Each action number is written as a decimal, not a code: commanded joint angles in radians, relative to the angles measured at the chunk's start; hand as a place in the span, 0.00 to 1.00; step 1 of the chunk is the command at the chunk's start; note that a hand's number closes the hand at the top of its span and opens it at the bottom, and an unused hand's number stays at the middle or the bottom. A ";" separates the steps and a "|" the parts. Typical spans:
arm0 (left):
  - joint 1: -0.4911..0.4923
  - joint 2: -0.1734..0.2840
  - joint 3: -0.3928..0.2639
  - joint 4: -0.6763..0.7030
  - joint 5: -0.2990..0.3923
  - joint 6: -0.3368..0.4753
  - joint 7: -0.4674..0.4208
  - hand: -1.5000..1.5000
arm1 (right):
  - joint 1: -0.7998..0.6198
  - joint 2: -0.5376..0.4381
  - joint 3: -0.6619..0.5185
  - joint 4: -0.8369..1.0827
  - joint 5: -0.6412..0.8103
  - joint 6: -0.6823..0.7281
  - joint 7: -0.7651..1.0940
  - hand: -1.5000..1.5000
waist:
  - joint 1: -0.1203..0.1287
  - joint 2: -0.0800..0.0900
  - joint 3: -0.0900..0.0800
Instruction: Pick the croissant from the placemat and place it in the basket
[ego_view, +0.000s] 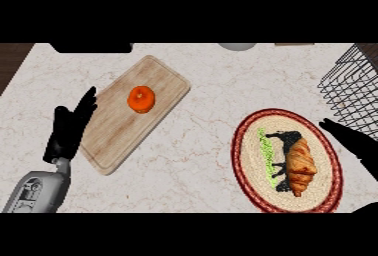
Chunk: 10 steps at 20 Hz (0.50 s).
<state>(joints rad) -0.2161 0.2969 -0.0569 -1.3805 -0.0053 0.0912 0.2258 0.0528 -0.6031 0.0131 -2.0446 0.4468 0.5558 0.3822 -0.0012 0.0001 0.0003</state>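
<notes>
The golden-brown croissant (301, 167) is seen lying on the round woven red-rimmed placemat (249, 131); the right hand (353, 140), fingers straight, is positioned beside it for grasping. The black wire basket (353, 82) waits beyond. The left hand (70, 129) rests open.

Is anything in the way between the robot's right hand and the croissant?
Nothing visible is. The croissant lies on the placemat, and the right hand is open just beside it at the mat's right edge. The basket sits beyond the mat, with only bare counter between.
</notes>
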 joint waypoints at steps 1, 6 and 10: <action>-0.015 0.002 0.032 0.029 0.002 -0.040 -0.010 0.50 | -0.063 0.068 0.065 0.136 0.124 -0.046 -0.071 0.00 | 0.004 0.001 0.000; -0.011 -0.027 0.045 -0.011 -0.028 -0.046 0.023 0.50 | -0.094 0.099 0.002 0.207 0.156 -0.031 -0.146 0.00 | 0.002 0.000 0.000; 0.056 -0.038 0.066 0.022 -0.056 -0.041 -0.074 0.50 | 0.024 0.155 0.064 0.122 0.242 -0.067 -0.146 0.00 | -0.001 -0.001 0.000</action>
<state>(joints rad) -0.2058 0.2725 -0.0045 -1.3713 -0.0379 0.0467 0.2092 0.0269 -0.4873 0.0499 -1.8945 0.6337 0.5043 0.2484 -0.0008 -0.0001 0.0002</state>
